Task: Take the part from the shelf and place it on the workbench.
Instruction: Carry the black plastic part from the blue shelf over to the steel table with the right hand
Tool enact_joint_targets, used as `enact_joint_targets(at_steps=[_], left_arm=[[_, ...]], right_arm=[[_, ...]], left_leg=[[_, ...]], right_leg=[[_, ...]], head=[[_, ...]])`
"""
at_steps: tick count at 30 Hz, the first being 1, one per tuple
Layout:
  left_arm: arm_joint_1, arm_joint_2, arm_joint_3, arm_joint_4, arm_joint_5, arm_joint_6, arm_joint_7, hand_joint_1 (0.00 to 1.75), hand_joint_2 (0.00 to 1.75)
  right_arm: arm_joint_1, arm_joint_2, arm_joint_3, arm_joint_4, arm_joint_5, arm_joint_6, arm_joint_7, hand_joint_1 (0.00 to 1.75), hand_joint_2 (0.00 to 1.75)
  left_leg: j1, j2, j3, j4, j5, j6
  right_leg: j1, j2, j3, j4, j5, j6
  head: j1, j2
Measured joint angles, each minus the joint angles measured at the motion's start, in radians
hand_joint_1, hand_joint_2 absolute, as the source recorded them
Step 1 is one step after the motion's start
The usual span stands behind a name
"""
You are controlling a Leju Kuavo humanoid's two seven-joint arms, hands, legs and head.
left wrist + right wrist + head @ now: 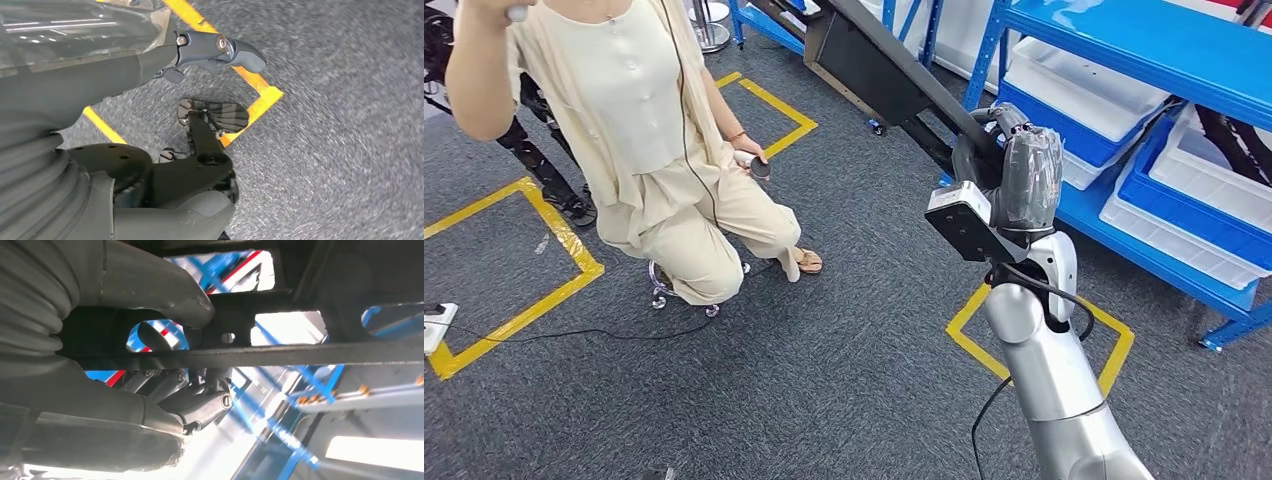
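The part point(874, 70) is a long black metal frame. My right hand point(1024, 175), wrapped in clear plastic, holds one end of it up at chest height beside the blue shelf point(1144, 40); the frame reaches away to the upper left. In the right wrist view my right hand point(150, 400) grips a flat bar of the part point(310, 356), thumb point(165, 285) on one side and fingers on the other. My left hand point(165, 60) hangs over the grey carpet with its fingers apart and holds nothing.
A person point(654, 130) in cream clothes sits on a stool to my left, holding a small controller. White and blue bins point(1084, 100) fill the lower shelf level. Yellow tape squares point(514, 310) mark the carpet, one under my right arm. A power strip point(436, 325) lies far left.
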Motion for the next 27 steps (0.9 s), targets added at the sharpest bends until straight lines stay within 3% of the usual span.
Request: enact_joint_targets(at_steps=[1,3,5,7,8,10,12,14,15,16,18,20,23,25,27], left_arm=[[0.004,0.0,0.002,0.0,0.005,0.0,-0.003,0.0,1.75],[0.009,0.0,0.005,0.0,0.011,0.001,-0.009,0.0,1.75],[0.013,0.0,0.009,0.0,0.014,0.002,-0.012,0.0,1.75],[0.017,0.0,0.013,0.0,0.014,0.002,-0.014,0.0,1.75],[0.02,0.0,0.016,0.0,0.015,0.002,-0.014,0.0,1.75],[0.024,0.001,0.021,0.0,0.018,0.003,-0.015,0.0,1.75],[0.025,0.001,0.026,0.0,0.023,0.004,-0.018,0.0,1.75],[0.027,0.001,0.028,0.0,0.026,0.006,-0.021,0.0,1.75],[0.029,0.0,0.028,0.0,0.026,0.006,-0.023,0.0,1.75],[0.029,0.0,0.029,0.0,0.027,0.006,-0.024,0.0,1.75],[0.029,0.0,0.029,0.0,0.027,0.006,-0.026,0.0,1.75],[0.027,-0.001,0.029,0.0,0.026,0.006,-0.027,0.0,1.75],[0.027,-0.001,0.029,0.0,0.024,0.006,-0.026,0.0,1.75],[0.026,-0.001,0.029,0.0,0.021,0.006,-0.024,0.0,1.75],[0.021,-0.001,0.029,0.0,0.013,0.005,-0.019,0.0,1.75]], right_arm=[[-0.011,0.005,0.005,0.009,-0.002,0.004,-0.002,1.75,1.75],[-0.037,0.016,0.016,0.027,-0.007,0.01,-0.006,1.75,1.75],[-0.058,0.03,0.027,0.041,-0.009,0.013,-0.009,1.75,1.75],[-0.07,0.042,0.037,0.052,-0.009,0.014,-0.012,1.75,1.75],[-0.075,0.047,0.04,0.056,-0.01,0.014,-0.013,1.75,1.75],[-0.084,0.056,0.047,0.065,-0.012,0.014,-0.015,1.75,1.75],[-0.091,0.065,0.051,0.074,-0.015,0.015,-0.017,1.75,1.75],[-0.097,0.074,0.056,0.086,-0.018,0.015,-0.018,1.75,1.75],[-0.1,0.079,0.059,0.092,-0.02,0.015,-0.018,1.75,1.75],[-0.105,0.084,0.062,0.099,-0.021,0.015,-0.018,1.75,1.75],[-0.119,0.095,0.067,0.108,-0.022,0.015,-0.018,1.75,1.75],[-0.137,0.102,0.071,0.116,-0.022,0.014,-0.018,1.75,1.75],[-0.15,0.111,0.075,0.124,-0.021,0.012,-0.016,1.75,1.75],[-0.155,0.115,0.077,0.128,-0.018,0.011,-0.009,1.75,1.75],[-0.163,0.116,0.078,0.131,-0.01,0.01,0.007,1.75,1.75]], left_leg=[[0.0,-0.013,0.0,0.001,0.001,-0.001],[-0.002,-0.034,-0.002,0.006,0.001,-0.005],[-0.004,-0.052,-0.009,0.011,0.002,-0.015],[-0.002,-0.066,-0.015,0.009,0.007,-0.028],[-0.001,-0.061,-0.019,0.012,0.006,-0.033],[0.0,-0.019,-0.043,0.057,-0.023,-0.044],[0.005,0.027,-0.101,0.174,-0.084,-0.056],[0.014,0.039,-0.154,0.277,-0.118,-0.066],[0.018,0.043,-0.157,0.28,-0.11,-0.07],[0.022,0.05,-0.14,0.245,-0.086,-0.073],[0.025,0.085,-0.069,0.114,-0.03,-0.077],[0.021,0.106,-0.026,0.033,-0.006,-0.07],[0.011,0.081,-0.021,0.019,-0.003,-0.044],[0.008,0.062,-0.014,0.008,0.004,-0.026],[0.008,0.043,-0.011,0.004,0.006,-0.015]], right_leg=[[0.0,0.004,0.02,-0.044,0.023,0.008],[-0.003,0.032,0.088,-0.187,0.079,0.017],[-0.002,0.053,0.128,-0.27,0.106,0.009],[0.0,0.042,0.132,-0.278,0.11,-0.007],[-0.003,0.034,0.133,-0.281,0.114,-0.014],[-0.012,0.015,0.137,-0.289,0.12,-0.032],[-0.01,-0.004,0.138,-0.29,0.12,-0.044],[-0.009,-0.026,0.138,-0.29,0.119,-0.046],[-0.009,-0.036,0.138,-0.289,0.117,-0.046],[-0.01,-0.045,0.139,-0.289,0.116,-0.044],[-0.008,-0.06,0.141,-0.286,0.11,-0.035],[0.001,-0.073,0.142,-0.284,0.103,-0.022],[0.007,-0.093,0.149,-0.287,0.095,-0.001],[0.003,-0.068,0.133,-0.245,0.069,0.004],[-0.001,-0.023,0.072,-0.122,0.017,-0.004]], head=[[0.0,0.0],[0.0,0.0],[-0.001,0.0],[-0.001,0.0],[-0.002,0.0],[-0.007,0.0],[-0.011,0.0],[-0.011,0.0],[-0.012,0.0],[-0.012,0.0],[-0.012,0.0],[-0.009,0.0],[-0.004,0.0],[-0.004,0.0],[-0.002,0.0]])
